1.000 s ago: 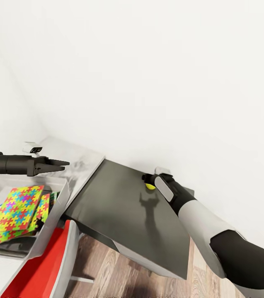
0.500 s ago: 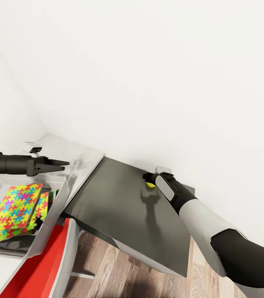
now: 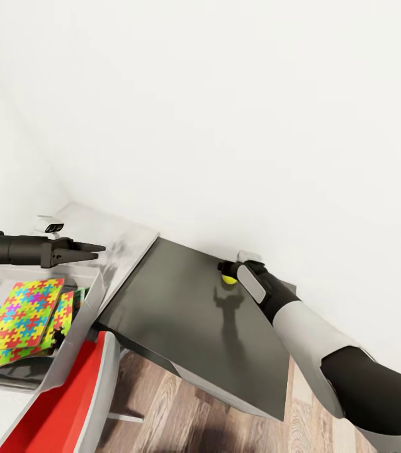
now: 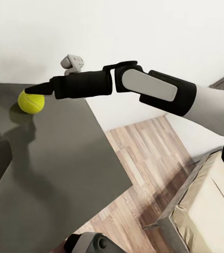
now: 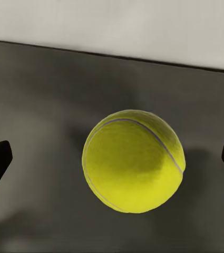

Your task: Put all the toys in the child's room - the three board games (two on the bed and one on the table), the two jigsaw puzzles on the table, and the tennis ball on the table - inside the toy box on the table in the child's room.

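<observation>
On the dark table [image 3: 181, 314] near the wall sits the tennis ball [image 3: 228, 279], between my right gripper's [image 5: 112, 158] spread jaws, not yet grasped; both jigsaw puzzles [image 3: 27, 311] lie inside the toy box [image 3: 90, 302]; left gripper [image 3: 90, 249] looks open, empty

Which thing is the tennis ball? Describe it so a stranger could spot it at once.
Start at the dark grey rectangular tabletop against the white wall. Near its far edge, by the wall, the right gripper reaches in with its fingers either side of a small round yellow-green tennis ball. It is the only round thing there, bright against the dark surface, unlike the flat multicoloured jigsaw sheets in the light grey bin.
</observation>
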Controlling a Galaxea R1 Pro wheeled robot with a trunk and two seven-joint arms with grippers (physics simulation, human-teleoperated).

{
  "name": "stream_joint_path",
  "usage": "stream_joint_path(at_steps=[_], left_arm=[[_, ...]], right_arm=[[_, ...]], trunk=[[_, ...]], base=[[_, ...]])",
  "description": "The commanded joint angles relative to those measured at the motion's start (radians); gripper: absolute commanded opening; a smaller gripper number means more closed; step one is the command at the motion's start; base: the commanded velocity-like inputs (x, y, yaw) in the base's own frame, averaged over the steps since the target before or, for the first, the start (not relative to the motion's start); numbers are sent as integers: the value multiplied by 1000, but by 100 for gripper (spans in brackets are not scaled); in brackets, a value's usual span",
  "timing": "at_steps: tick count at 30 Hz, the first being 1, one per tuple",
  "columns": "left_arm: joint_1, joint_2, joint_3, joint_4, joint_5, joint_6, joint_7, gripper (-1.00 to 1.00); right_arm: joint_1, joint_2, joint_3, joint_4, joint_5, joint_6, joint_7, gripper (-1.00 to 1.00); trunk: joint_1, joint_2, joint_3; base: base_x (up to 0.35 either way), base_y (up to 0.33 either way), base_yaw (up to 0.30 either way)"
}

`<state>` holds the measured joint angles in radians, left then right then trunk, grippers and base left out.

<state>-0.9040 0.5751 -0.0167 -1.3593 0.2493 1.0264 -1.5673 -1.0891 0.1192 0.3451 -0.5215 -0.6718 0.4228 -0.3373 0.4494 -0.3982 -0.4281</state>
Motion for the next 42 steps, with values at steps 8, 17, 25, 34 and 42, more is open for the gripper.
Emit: stream_joint_path(at_steps=[8, 17, 25, 34, 42], left_arm=[[-1, 3, 0, -2, 1, 11, -4, 100], [-3, 4, 2, -33, 1, 14, -4, 100], [-28, 9, 29, -55, 2, 18, -4, 100], [-76, 20, 35, -59, 6, 19, -4, 100], [-86, 21, 35, -59, 7, 19, -4, 100]], right_arm=[[-4, -4, 7, -2, -11, 2, -10, 100], [-5, -6, 7, -1, -11, 2, -11, 100], [-5, -7, 8, 0, -11, 2, -11, 100], [-5, -7, 7, 0, -11, 2, -11, 100], [-5, -6, 6, -1, -11, 2, -11, 100]], trunk=[[1, -2, -3], [1, -2, -13], [1, -2, -26], [1, -2, -40], [1, -2, -53]], base=[[0, 0, 0], [0, 0, 0], [0, 0, 0], [0, 0, 0], [0, 0, 0]])
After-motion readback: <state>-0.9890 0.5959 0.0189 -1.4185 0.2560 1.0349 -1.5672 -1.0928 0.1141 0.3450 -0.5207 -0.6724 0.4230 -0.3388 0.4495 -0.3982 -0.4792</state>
